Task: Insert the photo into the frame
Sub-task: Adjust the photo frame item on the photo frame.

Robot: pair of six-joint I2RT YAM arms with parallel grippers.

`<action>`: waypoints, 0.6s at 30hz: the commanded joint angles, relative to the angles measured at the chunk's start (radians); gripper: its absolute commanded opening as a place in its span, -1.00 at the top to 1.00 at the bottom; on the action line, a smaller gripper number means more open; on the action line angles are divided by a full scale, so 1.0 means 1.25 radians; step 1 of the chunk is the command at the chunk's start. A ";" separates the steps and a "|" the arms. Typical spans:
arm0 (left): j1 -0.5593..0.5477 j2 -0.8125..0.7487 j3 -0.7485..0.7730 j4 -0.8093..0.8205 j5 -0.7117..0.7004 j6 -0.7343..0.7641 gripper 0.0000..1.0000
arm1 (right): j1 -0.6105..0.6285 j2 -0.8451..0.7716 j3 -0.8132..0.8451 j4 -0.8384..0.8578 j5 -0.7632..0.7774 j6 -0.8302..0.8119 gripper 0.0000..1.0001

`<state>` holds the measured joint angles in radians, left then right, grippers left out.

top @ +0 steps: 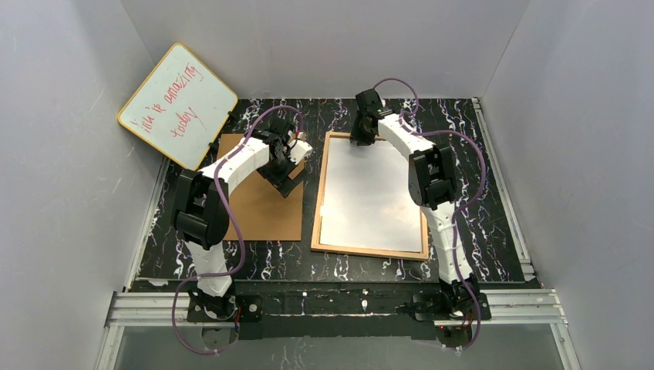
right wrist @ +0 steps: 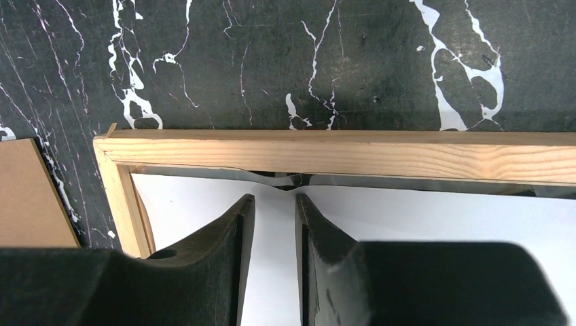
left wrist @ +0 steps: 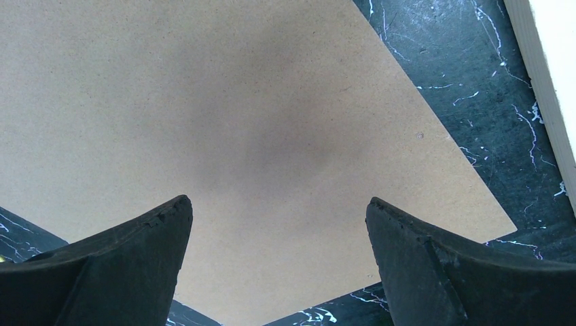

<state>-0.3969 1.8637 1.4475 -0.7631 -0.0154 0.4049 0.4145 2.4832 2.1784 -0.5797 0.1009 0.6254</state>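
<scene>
1. While the photo (top: 370, 196) lies white side up inside the frame (top: 369, 251), right of the tabletop's centre, seating its puckered far edge seems the step in hand.
2. Next, that edge needs flattening.
3. The right gripper (right wrist: 273, 198) reaches down to the frame's far rail, jaws nearly together; whether they pinch the paper I cannot tell.
4. The left gripper (left wrist: 278, 204) hovers over the backing board (left wrist: 238, 102), jaws wide apart.

Over the brown backing board (left wrist: 224, 136), the jaws stand wide apart.
</scene>
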 commanded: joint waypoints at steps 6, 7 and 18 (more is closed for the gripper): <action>-0.004 -0.022 -0.007 -0.017 -0.003 0.012 -0.96 | -0.008 0.017 -0.003 -0.034 0.048 -0.002 0.28; -0.004 -0.022 -0.008 -0.017 -0.004 0.012 -0.96 | -0.009 0.019 0.002 -0.040 0.049 -0.002 0.28; -0.012 -0.030 -0.014 -0.030 0.049 0.007 -0.96 | -0.068 -0.074 0.030 -0.009 -0.052 -0.010 0.07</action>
<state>-0.3981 1.8637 1.4460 -0.7643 -0.0074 0.4114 0.3920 2.4653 2.1880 -0.5926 0.0525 0.6270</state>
